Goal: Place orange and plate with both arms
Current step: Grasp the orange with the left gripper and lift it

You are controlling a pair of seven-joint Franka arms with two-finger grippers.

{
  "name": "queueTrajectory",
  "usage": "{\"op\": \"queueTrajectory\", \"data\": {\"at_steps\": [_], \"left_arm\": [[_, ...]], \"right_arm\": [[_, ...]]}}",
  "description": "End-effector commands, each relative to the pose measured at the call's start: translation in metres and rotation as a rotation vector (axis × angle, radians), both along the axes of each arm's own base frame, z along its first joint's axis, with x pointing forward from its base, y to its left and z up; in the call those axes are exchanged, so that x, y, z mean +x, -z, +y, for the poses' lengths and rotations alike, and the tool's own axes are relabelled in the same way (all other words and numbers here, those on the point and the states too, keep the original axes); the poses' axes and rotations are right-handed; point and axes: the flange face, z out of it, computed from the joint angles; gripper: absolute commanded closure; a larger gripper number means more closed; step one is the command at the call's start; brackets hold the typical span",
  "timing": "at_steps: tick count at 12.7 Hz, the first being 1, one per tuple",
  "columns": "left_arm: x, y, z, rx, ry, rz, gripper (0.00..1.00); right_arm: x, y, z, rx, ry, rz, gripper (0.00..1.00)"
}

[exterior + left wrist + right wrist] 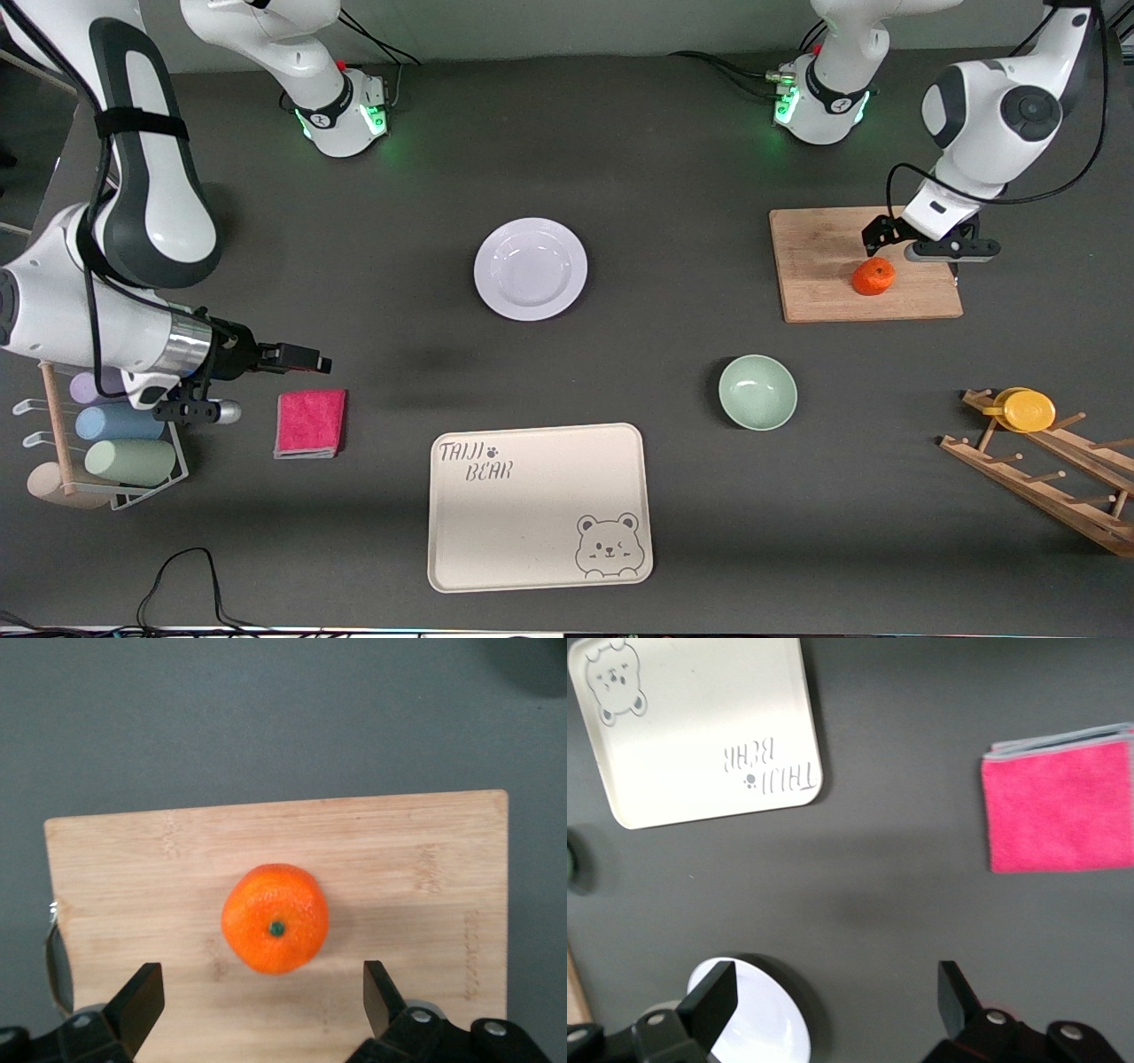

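Note:
The orange (873, 276) lies on a wooden cutting board (815, 266) toward the left arm's end of the table. My left gripper (889, 251) hangs just over it, open and empty. In the left wrist view the orange (275, 918) sits on the board (399, 868) just ahead of the gripper (263, 992), between the lines of the two spread fingers. The white plate (530, 268) lies bare at the table's middle. My right gripper (306, 358) is open and empty, up over the table by a pink cloth. The right wrist view shows the gripper (837, 992) and the plate (766, 1019).
A cream bear-printed tray (539, 505) lies nearer the front camera than the plate. A pale green bowl (757, 392) sits between tray and board. The pink cloth (310, 423), a rack of pastel cups (115, 443) and a wooden rack (1045, 478) with a yellow cup (1028, 409) stand at the ends.

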Motion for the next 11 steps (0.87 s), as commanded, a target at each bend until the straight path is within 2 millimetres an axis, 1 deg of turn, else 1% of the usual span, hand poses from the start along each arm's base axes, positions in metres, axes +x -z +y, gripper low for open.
{"op": "queueTrajectory", "data": {"at_steps": [1,2,3,4,5,6,8,9,11], "left_arm": [[0.0,0.037,-0.002,0.003,0.024,-0.009,0.0],[0.0,0.048,0.0,0.003,0.025,-0.01,0.0],[0.001,0.056,0.0,0.004,0.03,-0.019,0.0],[0.0,0.063,0.0,0.004,0.031,-0.018,0.0],[-0.001,0.068,0.0,0.004,0.031,-0.009,0.0],[-0.001,0.069,0.0,0.003,0.031,-0.004,0.0],[-0.003,0.072,0.001,0.002,0.029,0.011,0.0],[-0.003,0.073,0.0,0.002,0.029,0.013,0.08],[-0.003,0.073,0.0,0.002,0.029,0.014,0.28]], "right_arm": [[0.021,0.006,-0.006,0.042,0.026,-0.009,0.0],[0.023,0.009,-0.019,0.087,0.071,-0.002,0.0],[0.025,0.016,-0.033,0.141,0.096,0.006,0.0],[0.025,0.019,-0.047,0.182,0.096,-0.011,0.0],[0.025,0.029,-0.059,0.208,0.104,-0.004,0.0],[0.026,0.032,-0.066,0.236,0.122,0.011,0.0],[0.032,0.042,-0.067,0.33,0.182,0.015,0.0],[0.039,0.043,-0.075,0.363,0.207,-0.001,0.0],[0.04,0.045,-0.099,0.4,0.252,0.003,0.0]]}}
